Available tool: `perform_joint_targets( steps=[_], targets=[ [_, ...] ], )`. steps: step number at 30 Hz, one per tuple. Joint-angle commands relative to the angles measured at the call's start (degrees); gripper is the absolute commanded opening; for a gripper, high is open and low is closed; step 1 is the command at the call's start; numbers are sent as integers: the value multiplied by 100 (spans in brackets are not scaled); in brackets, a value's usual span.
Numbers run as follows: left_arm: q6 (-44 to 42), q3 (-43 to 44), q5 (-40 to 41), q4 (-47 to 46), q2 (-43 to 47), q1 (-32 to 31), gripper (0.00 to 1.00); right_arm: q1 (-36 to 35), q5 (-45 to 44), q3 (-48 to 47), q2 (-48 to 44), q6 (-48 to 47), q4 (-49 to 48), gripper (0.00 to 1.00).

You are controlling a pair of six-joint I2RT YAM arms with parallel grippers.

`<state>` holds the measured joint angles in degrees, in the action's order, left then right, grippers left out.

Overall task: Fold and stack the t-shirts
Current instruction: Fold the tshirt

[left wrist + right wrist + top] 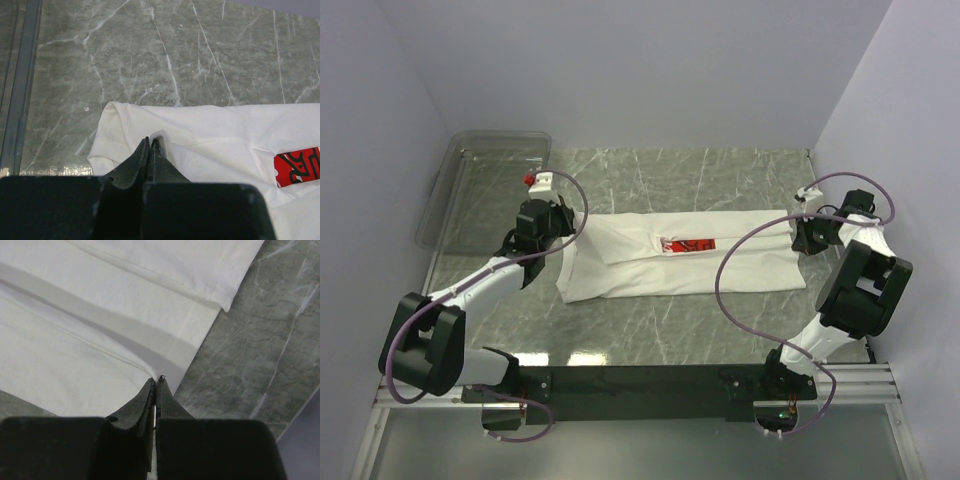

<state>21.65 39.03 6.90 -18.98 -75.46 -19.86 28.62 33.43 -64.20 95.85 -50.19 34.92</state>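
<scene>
A white t-shirt [685, 265] lies folded into a long band across the marble table, a strip of its red print [687, 244] showing. My left gripper [563, 222] is at the shirt's left end, jaws shut on a fold of the white cloth [159, 136]. The red print also shows in the left wrist view [296, 166]. My right gripper [802, 236] is at the shirt's right end, jaws shut on the cloth's edge [165, 362], which is lifted slightly over the layer beneath.
A clear plastic bin [485, 190] stands at the back left of the table. Grey walls close in the left, back and right sides. A black rail [640, 385] with the arm bases runs along the near edge.
</scene>
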Motion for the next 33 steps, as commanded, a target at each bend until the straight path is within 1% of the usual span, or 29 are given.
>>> perform_joint_targets(
  steps=[1, 15, 33],
  targets=[
    [-126, 351, -92, -176, -144, 61, 1, -85, -91, -163, 39, 159, -248, 0],
    [-161, 738, -224, -167, -742, 193, 0, -366, -653, -242, 329, 782, -714, 0],
    [-100, 1353, -356, 8, -1743, 316, 1, -445, -944, -198, 452, 1064, -978, 0]
  ],
)
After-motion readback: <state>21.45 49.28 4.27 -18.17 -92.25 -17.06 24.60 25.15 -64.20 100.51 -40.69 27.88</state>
